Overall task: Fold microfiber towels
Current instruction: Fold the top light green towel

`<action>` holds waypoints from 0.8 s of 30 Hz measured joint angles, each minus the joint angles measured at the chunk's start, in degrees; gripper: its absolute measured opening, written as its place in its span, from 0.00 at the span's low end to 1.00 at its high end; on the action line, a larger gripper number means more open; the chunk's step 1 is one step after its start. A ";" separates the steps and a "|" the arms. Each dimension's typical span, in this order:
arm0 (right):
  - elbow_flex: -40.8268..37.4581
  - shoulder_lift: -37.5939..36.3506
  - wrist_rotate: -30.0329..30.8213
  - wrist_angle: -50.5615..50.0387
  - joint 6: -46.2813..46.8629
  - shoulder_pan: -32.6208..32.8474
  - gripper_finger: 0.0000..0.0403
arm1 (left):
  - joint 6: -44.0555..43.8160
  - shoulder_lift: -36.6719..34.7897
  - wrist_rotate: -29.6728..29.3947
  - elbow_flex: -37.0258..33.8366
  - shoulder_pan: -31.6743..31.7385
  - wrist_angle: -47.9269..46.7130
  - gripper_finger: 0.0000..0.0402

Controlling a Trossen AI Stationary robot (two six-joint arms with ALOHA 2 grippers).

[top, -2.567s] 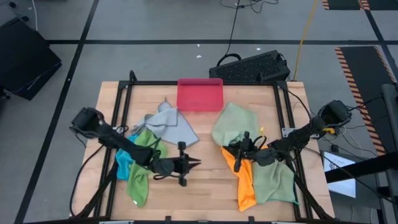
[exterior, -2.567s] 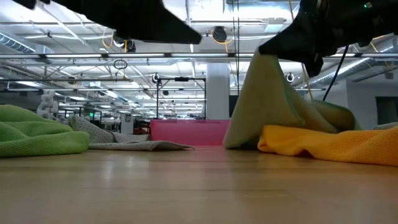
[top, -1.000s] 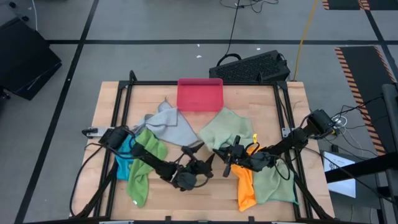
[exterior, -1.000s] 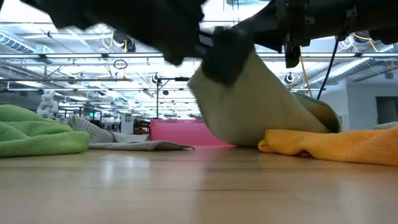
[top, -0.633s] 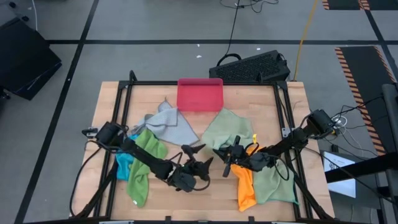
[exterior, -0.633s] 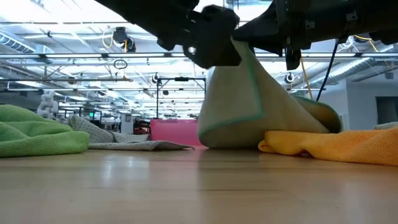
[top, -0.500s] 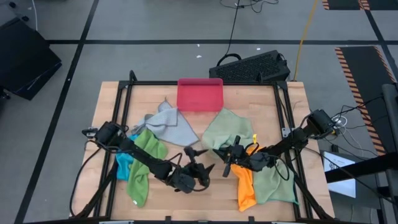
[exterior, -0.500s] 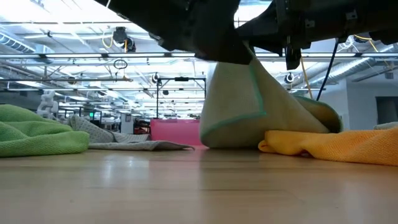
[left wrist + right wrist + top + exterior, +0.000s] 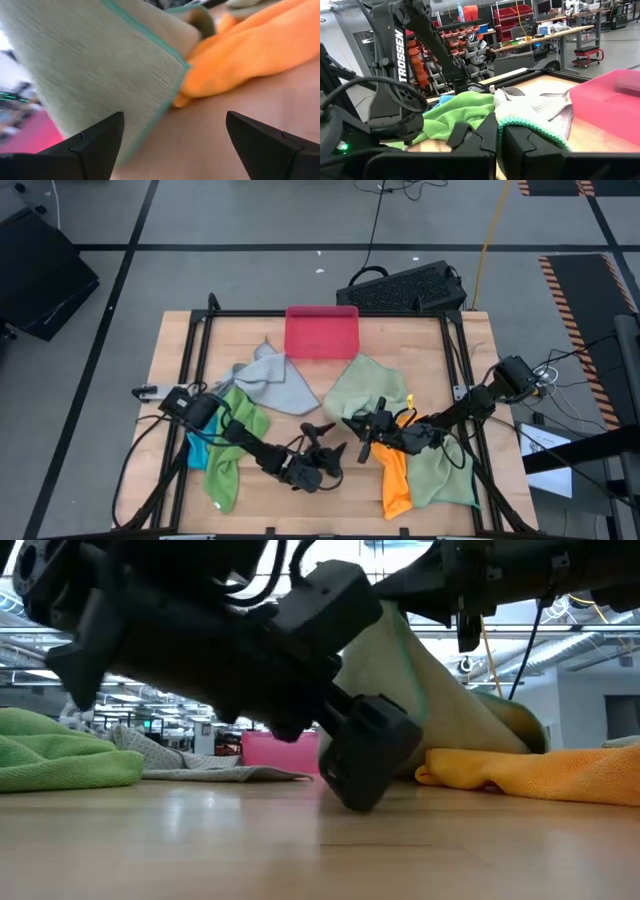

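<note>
A pale green towel [image 9: 360,385] with a teal hem is raised at one edge by my right gripper [image 9: 362,435], which is shut on it near the table's middle. In the low view it drapes [image 9: 450,710] down to the table behind an orange towel [image 9: 530,772]. My left gripper [image 9: 322,442] stands open just left of it, low over the wood. In the left wrist view its fingers stand on either side of the towel's hanging corner [image 9: 182,67], apart from it. Grey [image 9: 275,378], bright green [image 9: 235,442] and blue [image 9: 198,448] towels lie at the left. My right gripper pinches the pale green towel's teal-hemmed edge [image 9: 532,126] between its two shut fingers, coming roughly level from the table's right side. One layer or several, I cannot tell. The held edge is lifted clear; the cloth slopes down slack, its lower part on the table.
A pink tray [image 9: 322,330] sits at the far middle. The orange towel [image 9: 396,470] and another pale green towel [image 9: 440,475] lie under my right arm. Bare wood [image 9: 300,505] runs along the near edge. A black frame [image 9: 190,360] borders the table.
My left gripper has come down toward the table beside the hanging pale green towel, and has opened. My right gripper has kept the towel's edge raised; the cloth has been drawn further toward the left.
</note>
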 joint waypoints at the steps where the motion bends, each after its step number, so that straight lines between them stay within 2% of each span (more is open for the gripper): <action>1: 0.00 0.00 -0.01 0.06 -0.09 0.00 0.01 | 1.64 0.00 -2.28 0.02 -0.01 -0.01 0.87; 5: 0.00 0.00 -0.17 0.42 0.06 0.00 0.01 | 8.50 -0.28 -8.61 0.08 0.57 0.31 0.87; 10: 0.00 0.00 -1.55 0.58 0.77 -0.02 0.01 | 17.58 -0.65 -9.97 0.15 3.24 0.42 0.87; 17: 0.00 0.00 -1.76 -0.26 1.16 0.02 0.01 | 27.11 -2.06 -20.65 0.10 3.27 0.39 0.87; 20: 0.00 0.00 -1.76 -1.79 1.52 0.02 0.01 | 28.24 -4.07 -21.73 0.10 2.12 0.38 0.87; 24: -0.02 0.00 -1.58 -4.53 3.98 0.00 0.01 | 27.98 -7.56 -20.06 0.10 0.40 0.27 0.87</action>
